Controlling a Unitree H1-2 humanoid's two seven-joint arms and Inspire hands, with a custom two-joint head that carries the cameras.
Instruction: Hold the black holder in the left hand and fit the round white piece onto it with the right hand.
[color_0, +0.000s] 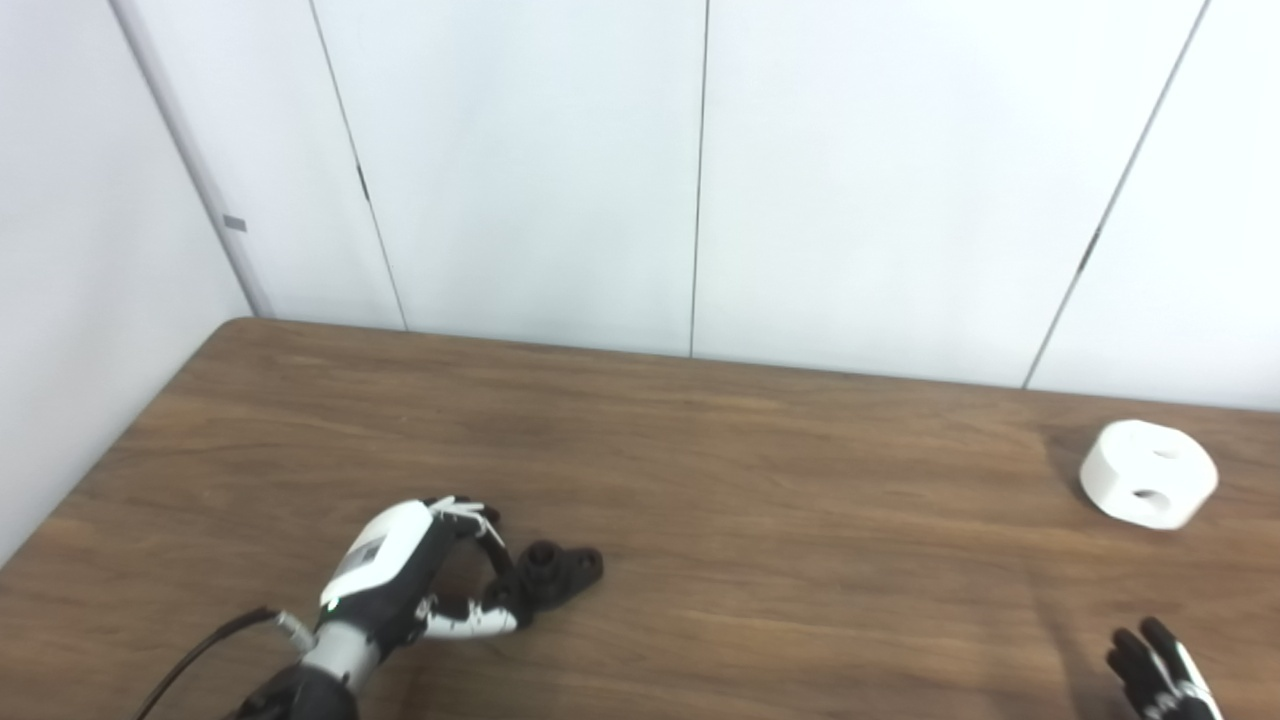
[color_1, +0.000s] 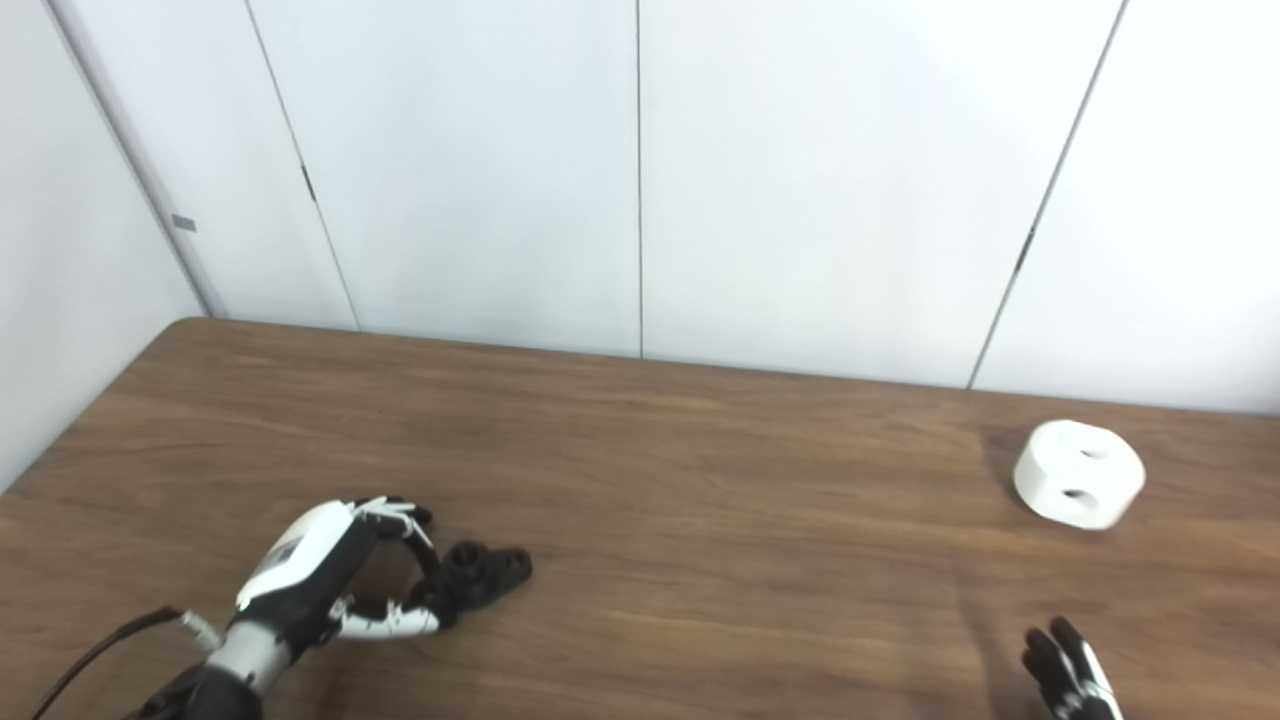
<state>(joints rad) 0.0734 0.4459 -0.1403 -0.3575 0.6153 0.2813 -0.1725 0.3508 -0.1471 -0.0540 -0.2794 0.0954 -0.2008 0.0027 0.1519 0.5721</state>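
In the lower left of the frame the left hand (color_0: 405, 580) lies low on the wooden table (color_0: 700, 480), and its fingers (color_0: 470, 617) curl around the near end of the black holder (color_0: 556, 572). The holder rests on the table, and its long axis points to the right and a little upward in the frame, away from the palm. The fingers touch it, but I cannot tell if the hold is already firm.

The round white piece (color_0: 1148, 473) sits far at the right side of the frame, near the back edge of the table, well apart from the holder. Two holes are visible in it. The right hand (color_0: 1165, 675) shows only as some dark fingers at the lower right corner; they look spread and they carry nothing.

The white piece lies straight above this right hand in the frame, so the right hand is clearly the nearer one. In my judgement, it must reach forward to it while the left hand finishes its hold on the holder.
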